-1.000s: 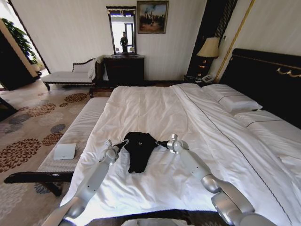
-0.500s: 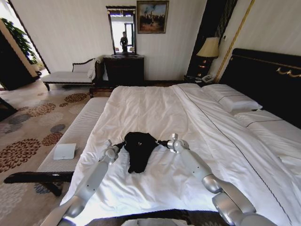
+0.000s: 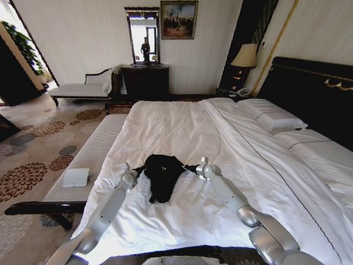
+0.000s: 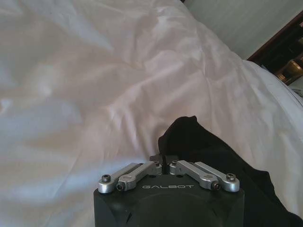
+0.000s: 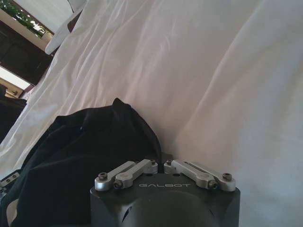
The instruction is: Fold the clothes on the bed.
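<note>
Head view: both arms on T-shirt

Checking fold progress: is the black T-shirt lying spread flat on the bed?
No, the T-shirt is bunched up between the left hand and right hand.

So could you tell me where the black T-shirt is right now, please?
In the head view the black T-shirt lies bunched on the white duvet near the bed's foot, between the left tool and right tool, each shut on an edge.
</note>
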Controlling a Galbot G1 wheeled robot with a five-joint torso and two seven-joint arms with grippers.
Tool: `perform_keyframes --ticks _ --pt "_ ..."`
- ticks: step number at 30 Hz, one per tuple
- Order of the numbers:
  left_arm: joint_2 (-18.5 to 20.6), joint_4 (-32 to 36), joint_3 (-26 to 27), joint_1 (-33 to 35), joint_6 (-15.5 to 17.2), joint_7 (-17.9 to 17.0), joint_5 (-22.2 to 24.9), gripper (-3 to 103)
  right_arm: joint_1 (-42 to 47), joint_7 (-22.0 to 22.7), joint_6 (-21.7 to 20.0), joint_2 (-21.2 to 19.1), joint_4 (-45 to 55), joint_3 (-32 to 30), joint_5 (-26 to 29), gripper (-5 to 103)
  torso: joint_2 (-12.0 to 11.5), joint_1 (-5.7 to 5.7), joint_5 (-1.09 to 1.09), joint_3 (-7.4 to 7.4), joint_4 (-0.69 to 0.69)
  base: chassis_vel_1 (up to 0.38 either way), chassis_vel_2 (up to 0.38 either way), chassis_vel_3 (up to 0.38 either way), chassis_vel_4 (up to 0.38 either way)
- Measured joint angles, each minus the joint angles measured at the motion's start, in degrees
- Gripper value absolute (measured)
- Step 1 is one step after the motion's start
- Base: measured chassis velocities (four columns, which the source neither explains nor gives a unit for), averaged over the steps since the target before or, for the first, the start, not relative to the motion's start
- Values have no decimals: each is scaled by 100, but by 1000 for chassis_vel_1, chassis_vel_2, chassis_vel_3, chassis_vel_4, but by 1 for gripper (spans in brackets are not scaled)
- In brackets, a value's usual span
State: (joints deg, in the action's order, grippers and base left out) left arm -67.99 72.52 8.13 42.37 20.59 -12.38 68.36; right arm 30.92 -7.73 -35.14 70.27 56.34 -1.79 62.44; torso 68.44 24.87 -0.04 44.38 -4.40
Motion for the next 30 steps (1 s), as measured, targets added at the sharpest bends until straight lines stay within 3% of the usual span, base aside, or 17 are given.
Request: perform_keyframes --ticks 7,18,24,30 --pt "407 690 -122 -19 -6 -60 97 2 106 218 46 -313 573 -112 21 0 0 0 0 0 -1 0 0 0 0" --pt "1271 2126 -330 -282 74 -380 630 2 282 698 22 -1378 2452 -281 604 0 0 0 0 0 -1 0 0 0 0" --pt "1922 3018 -472 -780 97 -530 932 2 199 986 37 -2013 3811 -495 1112 0 0 0 -1 0 0 0 0 0 0" --pt "2380 3453 -569 -1493 159 -643 1326 2 -123 1203 47 -2599 4582 -667 1638 0 0 0 0 0 -2 0 0 0 0"
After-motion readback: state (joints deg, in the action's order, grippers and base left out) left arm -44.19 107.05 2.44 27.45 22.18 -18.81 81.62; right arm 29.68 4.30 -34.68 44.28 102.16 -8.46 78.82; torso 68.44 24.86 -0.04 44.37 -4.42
